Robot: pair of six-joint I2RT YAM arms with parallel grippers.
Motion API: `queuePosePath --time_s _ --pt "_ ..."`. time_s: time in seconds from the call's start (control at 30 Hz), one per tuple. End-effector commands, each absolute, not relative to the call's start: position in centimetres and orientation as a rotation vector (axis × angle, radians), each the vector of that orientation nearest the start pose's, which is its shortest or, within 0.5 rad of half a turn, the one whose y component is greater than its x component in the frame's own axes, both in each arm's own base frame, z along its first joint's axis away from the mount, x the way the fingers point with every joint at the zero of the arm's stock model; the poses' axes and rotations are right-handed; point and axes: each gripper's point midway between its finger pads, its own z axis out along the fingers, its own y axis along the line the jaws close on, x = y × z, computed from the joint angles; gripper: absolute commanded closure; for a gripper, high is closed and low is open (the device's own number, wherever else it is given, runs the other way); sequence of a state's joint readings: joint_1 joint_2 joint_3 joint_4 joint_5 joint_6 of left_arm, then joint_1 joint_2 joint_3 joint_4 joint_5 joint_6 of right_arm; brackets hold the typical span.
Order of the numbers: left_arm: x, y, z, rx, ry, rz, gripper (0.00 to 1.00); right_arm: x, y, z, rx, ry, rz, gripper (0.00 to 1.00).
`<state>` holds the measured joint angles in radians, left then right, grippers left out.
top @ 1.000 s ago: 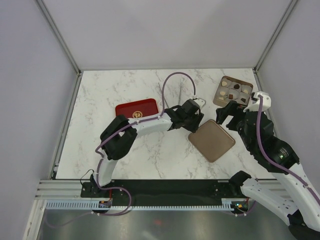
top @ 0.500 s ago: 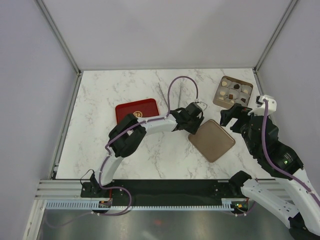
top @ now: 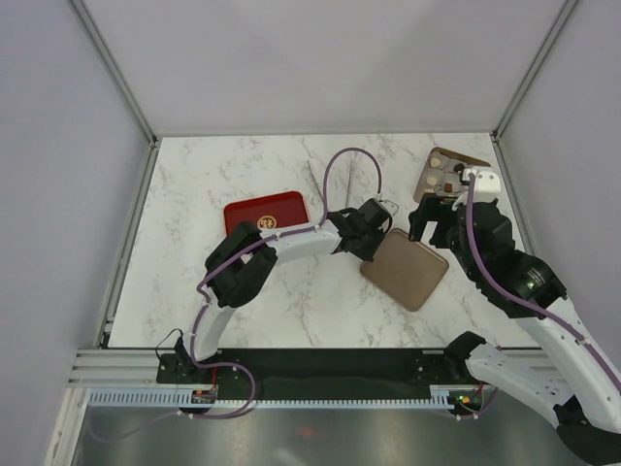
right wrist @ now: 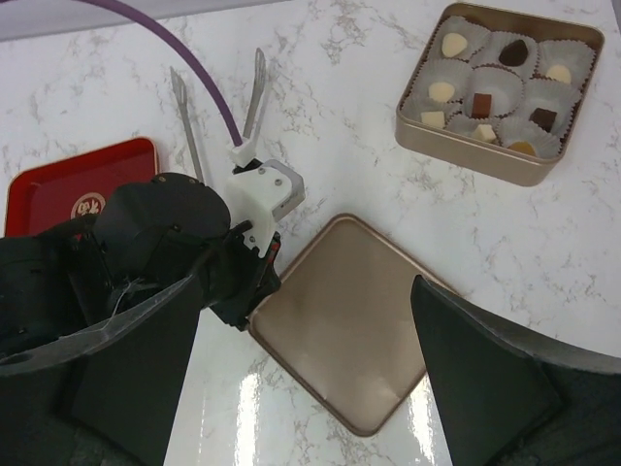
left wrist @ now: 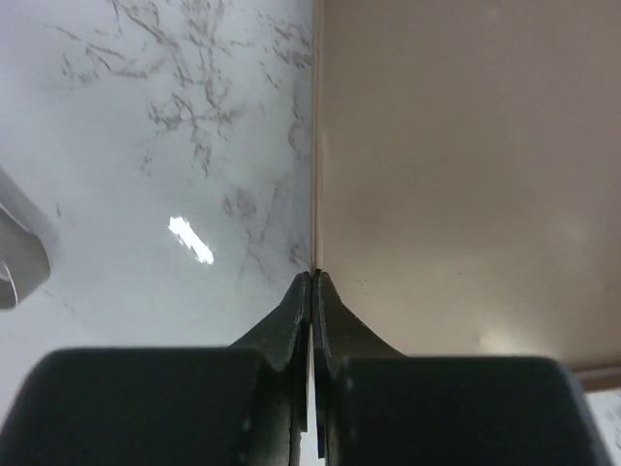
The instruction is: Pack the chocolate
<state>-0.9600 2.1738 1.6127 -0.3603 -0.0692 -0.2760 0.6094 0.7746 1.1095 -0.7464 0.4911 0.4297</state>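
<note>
Top external: chocolate (top: 433, 180) (partly) hidden.

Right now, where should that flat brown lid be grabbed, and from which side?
Grip the lid by its thin rim on its left edge, coming in low from the left. It lies flat on the table, so its broad face gives nothing to pinch; only the edge fits between two fingers. The left pincer is shut on that edge.

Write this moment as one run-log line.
left gripper shut at lid edge | right gripper open, high above table | chocolates in box | box uncovered
</note>
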Motion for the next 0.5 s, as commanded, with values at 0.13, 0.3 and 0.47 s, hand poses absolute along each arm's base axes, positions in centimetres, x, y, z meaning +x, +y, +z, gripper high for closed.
queuePosePath --time_s 0.13,0.3,0.47 --pt "27.0 -42.2 12.2 0.754 2.403 -0.625 0.98 25.1 10.8 33.7 -0.019 1.907 0.250 0.02" --pt "25.8 -39.1 16.0 0.654 2.458 -0.759 0.98 26.7 12.5 35.3 -0.125 1.846 0.262 0.03" --pt "26.5 -34.6 17.8 0.508 2.485 -0.801 0.98 29.1 14.7 36.2 -0.215 1.820 0.261 0.03"
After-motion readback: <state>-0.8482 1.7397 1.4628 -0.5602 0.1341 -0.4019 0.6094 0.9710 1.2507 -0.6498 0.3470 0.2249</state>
